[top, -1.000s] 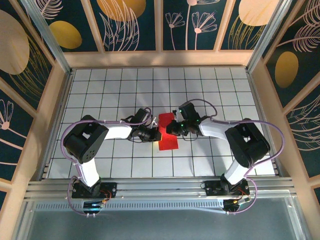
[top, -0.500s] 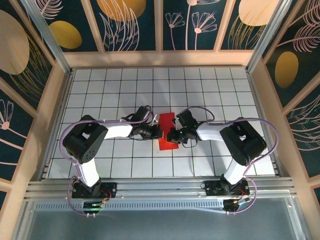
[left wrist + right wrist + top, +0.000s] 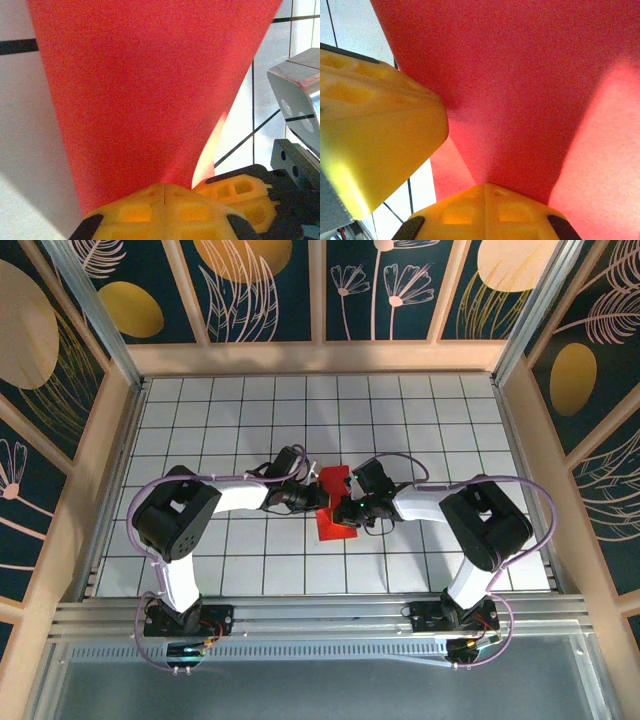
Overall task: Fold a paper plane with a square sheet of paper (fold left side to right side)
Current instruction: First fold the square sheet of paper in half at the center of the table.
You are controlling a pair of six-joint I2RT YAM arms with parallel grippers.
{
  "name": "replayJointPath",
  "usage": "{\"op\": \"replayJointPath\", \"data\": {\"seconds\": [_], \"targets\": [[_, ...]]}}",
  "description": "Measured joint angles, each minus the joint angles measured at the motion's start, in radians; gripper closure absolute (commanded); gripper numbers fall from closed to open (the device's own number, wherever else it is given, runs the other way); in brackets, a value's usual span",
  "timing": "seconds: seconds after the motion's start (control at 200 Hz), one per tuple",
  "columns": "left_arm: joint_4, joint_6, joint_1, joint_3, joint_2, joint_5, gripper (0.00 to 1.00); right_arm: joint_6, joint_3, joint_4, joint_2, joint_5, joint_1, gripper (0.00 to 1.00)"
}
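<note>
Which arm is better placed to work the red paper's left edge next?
Left, probably: the left gripper, shut, sits at the left edge of the red paper, while the right gripper, also shut, presses farther in on the sheet.

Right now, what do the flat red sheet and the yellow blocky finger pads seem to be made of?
Flat red sheet: thin matte paper, probably; fine grainy surface, no gloss. Yellow blocky finger pads: likely moulded or printed plastic, smooth, slightly translucent, with recessed square pockets.
</note>
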Motion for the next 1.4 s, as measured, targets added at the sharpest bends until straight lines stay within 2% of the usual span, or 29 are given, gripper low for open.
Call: {"op": "replayJointPath", "data": {"seconds": [0.751,1.081,1.396], "targets": [[0.042,0.0,0.013,-0.031,0.021,-0.045,1.0,-0.032,0.005,-0.006,0.004,0.005,0.0,1.0],[0.025,0.001,0.042,0.039,0.064,-0.062,1.0,-0.035,0.004,0.02,0.004,0.043,0.0,1.0],[0.011,0.019,0.114,0.153,0.133,-0.153,1.0,-0.035,-0.005,0.037,0.004,0.044,-0.001,1.0]]}}
